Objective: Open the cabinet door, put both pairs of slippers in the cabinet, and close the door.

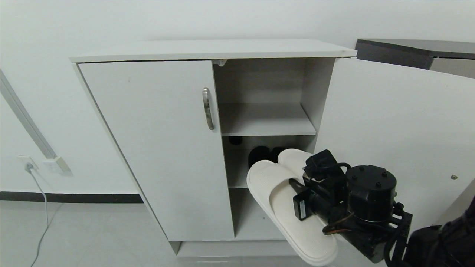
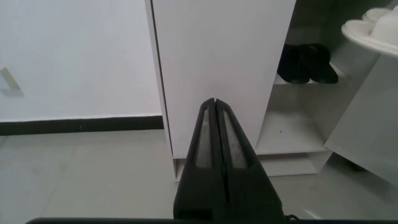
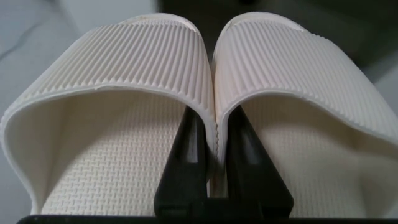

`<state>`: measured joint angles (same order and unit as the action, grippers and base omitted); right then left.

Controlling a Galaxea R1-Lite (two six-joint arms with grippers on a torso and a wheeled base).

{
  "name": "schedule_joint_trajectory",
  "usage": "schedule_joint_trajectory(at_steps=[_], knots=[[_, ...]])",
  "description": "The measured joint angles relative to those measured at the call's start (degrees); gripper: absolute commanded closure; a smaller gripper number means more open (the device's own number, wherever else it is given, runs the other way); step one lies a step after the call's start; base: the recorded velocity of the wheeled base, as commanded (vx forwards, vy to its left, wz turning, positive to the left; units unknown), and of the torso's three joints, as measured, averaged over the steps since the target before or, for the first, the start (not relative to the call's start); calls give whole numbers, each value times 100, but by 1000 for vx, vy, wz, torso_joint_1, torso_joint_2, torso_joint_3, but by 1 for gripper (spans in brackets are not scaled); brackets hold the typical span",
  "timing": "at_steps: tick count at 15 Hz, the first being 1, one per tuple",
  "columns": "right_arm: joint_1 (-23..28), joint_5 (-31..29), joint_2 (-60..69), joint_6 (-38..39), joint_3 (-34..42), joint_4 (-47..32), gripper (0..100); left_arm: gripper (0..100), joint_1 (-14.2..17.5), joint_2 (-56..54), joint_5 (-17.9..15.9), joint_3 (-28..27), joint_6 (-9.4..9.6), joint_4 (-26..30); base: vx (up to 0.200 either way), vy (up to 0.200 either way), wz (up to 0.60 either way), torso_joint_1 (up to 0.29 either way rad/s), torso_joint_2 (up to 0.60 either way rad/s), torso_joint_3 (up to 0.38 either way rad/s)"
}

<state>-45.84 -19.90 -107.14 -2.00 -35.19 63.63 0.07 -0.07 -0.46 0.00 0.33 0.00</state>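
Head view, your listing:
- Cabinet (image 1: 207,48): white, against the wall. Its left door (image 1: 156,148) is closed and carries a metal handle (image 1: 208,108); its right door (image 1: 393,129) is swung wide open.
- Black slippers (image 1: 263,154): one pair, on the cabinet's middle shelf, toes toward the back. The upper shelf (image 1: 267,122) is above them.
- White slippers (image 1: 282,200): one pair, held side by side in the air just in front of the cabinet's open half, toes toward the middle shelf.
- Right gripper (image 1: 297,185): at the white slippers' heel end.

Right wrist view adds the grip: each finger sits inside one slipper, and the pair's adjoining inner walls are pinched between them.

Left wrist view adds the left gripper (image 2: 214,109): its fingers are pressed together with nothing between them, low before the cabinet's closed door. Both pairs of slippers show past the door's edge.
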Motion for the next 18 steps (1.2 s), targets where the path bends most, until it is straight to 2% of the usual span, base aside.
schedule_joint_trajectory(at_steps=[3, 5, 6, 13, 18], knots=[[-304, -923, -300, 301, -621, -507, 100, 100, -10, 0, -2, -2, 2, -10, 0, 0, 0, 0, 0, 0], [-514, -1604, -416, 703, -1056, -1376, 100, 100, 4, 0, -2, -2, 2, -7, 0, 0, 0, 0, 0, 0], [-647, -1792, -460, 805, -1287, -1554, 100, 100, -7, 0, 4, 0, 0, 2, 0, 0, 0, 0, 0, 0], [-758, -2260, -514, 884, -2467, -2679, 100, 100, 0, 0, 2, 0, 0, 0, 0, 0, 0, 0, 0, 0], [-630, -2433, -516, 818, -3228, -2989, 100, 100, 0, 0, 4, 0, 0, 0, 0, 0, 0, 0, 0, 0]])
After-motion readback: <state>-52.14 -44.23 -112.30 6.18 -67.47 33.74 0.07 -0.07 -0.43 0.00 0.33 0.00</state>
